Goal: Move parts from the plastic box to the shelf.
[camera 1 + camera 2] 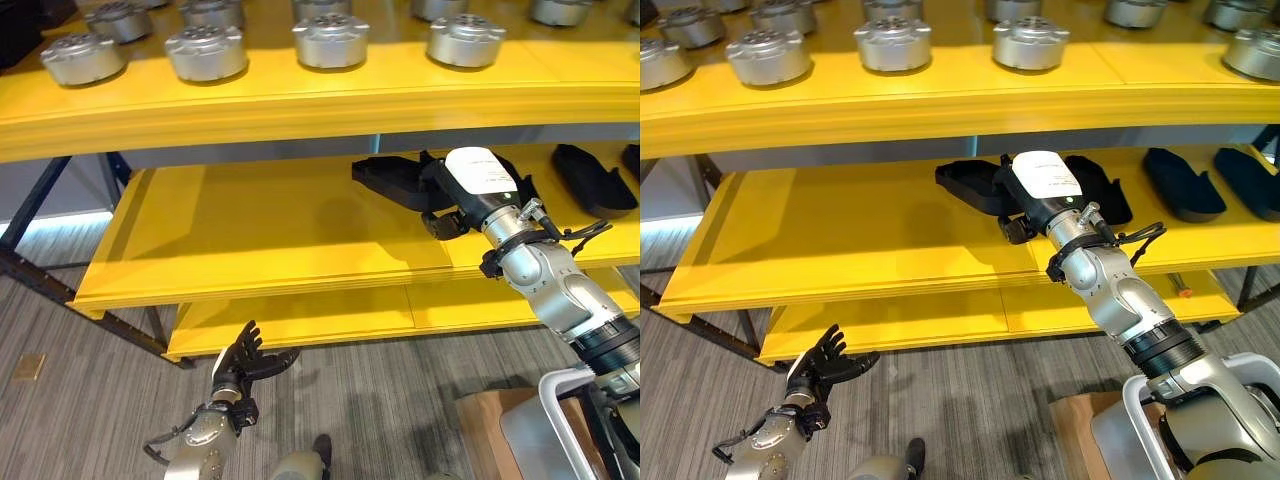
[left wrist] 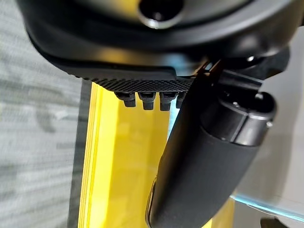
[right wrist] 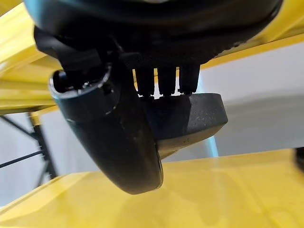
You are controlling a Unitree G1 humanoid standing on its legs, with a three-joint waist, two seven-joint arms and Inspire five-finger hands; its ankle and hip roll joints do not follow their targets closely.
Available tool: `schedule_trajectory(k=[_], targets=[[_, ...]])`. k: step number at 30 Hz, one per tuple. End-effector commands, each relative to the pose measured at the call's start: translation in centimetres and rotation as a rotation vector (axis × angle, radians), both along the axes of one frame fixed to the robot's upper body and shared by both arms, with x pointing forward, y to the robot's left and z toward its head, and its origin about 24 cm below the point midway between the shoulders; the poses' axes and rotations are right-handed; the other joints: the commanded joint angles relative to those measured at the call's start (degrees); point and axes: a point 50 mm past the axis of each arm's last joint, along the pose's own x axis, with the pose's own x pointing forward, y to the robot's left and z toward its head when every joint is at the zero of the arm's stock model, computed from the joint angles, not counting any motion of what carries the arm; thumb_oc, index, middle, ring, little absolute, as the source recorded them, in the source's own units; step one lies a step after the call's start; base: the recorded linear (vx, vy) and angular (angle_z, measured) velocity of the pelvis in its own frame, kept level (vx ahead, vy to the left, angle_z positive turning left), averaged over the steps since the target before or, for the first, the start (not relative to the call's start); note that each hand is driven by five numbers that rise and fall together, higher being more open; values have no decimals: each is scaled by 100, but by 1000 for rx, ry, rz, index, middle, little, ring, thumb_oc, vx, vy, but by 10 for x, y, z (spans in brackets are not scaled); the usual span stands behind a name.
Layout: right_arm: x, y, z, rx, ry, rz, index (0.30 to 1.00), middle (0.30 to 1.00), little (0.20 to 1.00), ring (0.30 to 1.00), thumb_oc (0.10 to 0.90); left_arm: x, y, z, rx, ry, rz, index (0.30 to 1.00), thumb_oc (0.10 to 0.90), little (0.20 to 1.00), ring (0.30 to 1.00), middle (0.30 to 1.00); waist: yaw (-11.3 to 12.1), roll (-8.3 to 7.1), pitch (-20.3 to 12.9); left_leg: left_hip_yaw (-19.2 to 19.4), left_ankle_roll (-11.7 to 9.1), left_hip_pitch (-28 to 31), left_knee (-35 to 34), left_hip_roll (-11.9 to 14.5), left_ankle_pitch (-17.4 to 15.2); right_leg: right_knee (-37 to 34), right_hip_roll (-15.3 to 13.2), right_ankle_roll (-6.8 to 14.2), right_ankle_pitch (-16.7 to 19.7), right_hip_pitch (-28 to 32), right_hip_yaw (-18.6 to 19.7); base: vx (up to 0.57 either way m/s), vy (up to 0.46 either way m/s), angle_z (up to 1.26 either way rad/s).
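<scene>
Black part (image 3: 190, 118) pinched between right hand (image 1: 1025, 195) fingers and thumb, low over middle shelf (image 1: 860, 240), just beside other black parts (image 1: 1185, 180) lying toward 3 o'clock. Long axis seems roughly along shelf. Left hand (image 1: 825, 365) spread, idle, low at 7 o'clock, well apart.

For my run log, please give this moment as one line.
right hand: shut on black part, over middle shelf | left hand: open, idle, low | silver parts: top shelf

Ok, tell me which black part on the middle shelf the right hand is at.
The leftmost black part: the right hand is on it; the other black parts lie apart, farther right.
</scene>
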Motion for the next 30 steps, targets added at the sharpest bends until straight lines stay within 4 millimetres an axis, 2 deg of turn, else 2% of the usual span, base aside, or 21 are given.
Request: schedule_trajectory(k=[1, 2, 5, 7, 10, 11, 12, 13, 14, 17, 18, 21, 26, 30], targets=[[-9, -7, 98, 76, -372, -3, 300, 300, 300, 300, 400, 25, -9, 41, 40, -228, -85, 1000, 900, 1000, 1000, 1000, -185, -89, -48, 464, -216, 461, 128, 138, -860, -294, 127, 113, 1117, -742, 722, 120, -75, 52], [-10, -8, 100, 81, -377, -3, 300, 300, 300, 300, 400, 25, -8, 41, 43, -228, -82, 1000, 900, 1000, 1000, 1000, -220, -163, -32, 434, -220, 484, 168, 99, -891, -463, 133, 150, 1207, -811, 808, 129, -77, 34], [-10, -7, 101, 89, -381, 4, 300, 300, 300, 300, 400, 26, -9, 41, 48, -225, -84, 1000, 900, 1000, 1000, 1000, -252, -221, 17, 404, -241, 542, 312, 74, -1033, -776, 177, 209, 1313, -869, 957, 120, -73, 13], [-10, -4, 104, 85, -387, 13, 300, 300, 300, 300, 400, 27, -7, 40, 46, -226, -67, 1000, 900, 1000, 1000, 1000, -312, -265, 88, 376, -284, 623, 645, 86, -1331, -1118, 173, 282, 1516, -1057, 1294, 191, -112, -2], [-11, -4, 105, 70, -385, 14, 300, 300, 300, 300, 400, 27, -6, 40, 42, -227, -61, 1000, 900, 1000, 1000, 1000, -333, -283, 95, 342, -300, 672, 780, 87, -1473, -1193, 173, 306, 1577, -1143, 1480, 172, -119, 20], [-11, -8, 103, 61, -372, -1, 300, 300, 300, 300, 400, 26, -6, 38, 36, -218, -51, 1000, 900, 1000, 1000, 1000, -373, -355, 65, 266, -296, 748, 932, 67, -1644, -1107, 227, 299, 1605, -1168, 1790, 142, -106, 19], [-11, -9, 103, 61, -372, -2, 300, 300, 300, 300, 400, 26, -6, 38, 36, -218, -51, 1000, 900, 1000, 1000, 1000, -368, -351, 66, 268, -295, 747, 943, 71, -1653, -1095, 229, 300, 1597, -1170, 1793, 203, -163, 26], [-12, -11, 98, 65, -358, -5, 300, 300, 300, 300, 400, 25, -7, 36, 32, -212, -48, 1000, 900, 1000, 1000, 1000, -393, -363, 29, 226, -300, 788, 979, 84, -1734, -1046, 291, 267, 1468, -1141, 1865, 134, -90, 22], [-12, -14, 96, 66, -352, -13, 300, 300, 300, 300, 400, 25, -7, 35, 26, -208, -44, 1000, 900, 1000, 1000, 1000, -419, -373, -4, 184, -296, 842, 976, 84, -1775, -1019, 312, 262, 1498, -1148, 1921, 205, -146, 18], [-14, -9, 97, 72, -350, 14, 300, 300, 300, 300, 400, 22, -6, 34, 20, -207, -32, 1000, 900, 1000, 1000, 1000, -434, -285, -88, 87, -344, 1054, 869, 196, -1850, -873, 395, 257, 1441, -1143, 1894, 234, -215, 10], [-14, -9, 97, 80, -340, 24, 300, 300, 300, 300, 400, 19, -6, 31, 18, -195, -31, 1000, 900, 1000, 1000, 1000, -448, -238, -181, 23, -403, 1207, 705, 344, -1831, -798, 515, 185, 1196, -1107, 1823, 129, -151, 9], [-14, -7, 98, 87, -339, 34, 300, 300, 300, 300, 400, 16, -7, 29, 12, -185, -30, 1000, 900, 1000, 1000, 1000, -483, -170, -273, -13, -464, 1360, 451, 545, -1758, -715, 640, 110, 952, -1105, 1737, 146, -168, 21], [-14, 1, 112, 98, -373, 67, 300, 300, 300, 300, 400, 15, -9, 30, 3, -185, -35, 1000, 900, 1000, 1000, 1000, -498, -130, -404, -137, -564, 1564, 65, 930, -1539, -261, 963, -32, 539, -1267, 1755, 135, -173, 22], [-13, 10, 118, 103, -386, 101, 300, 300, 300, 300, 400, 14, -9, 29, -2, -182, -30, 1000, 900, 1000, 1000, 1000, -477, -109, -450, -134, -592, 1649, -71, 1054, -1473, -14, 1086, -99, 362, -1361, 1768, 88, -108, 18]])
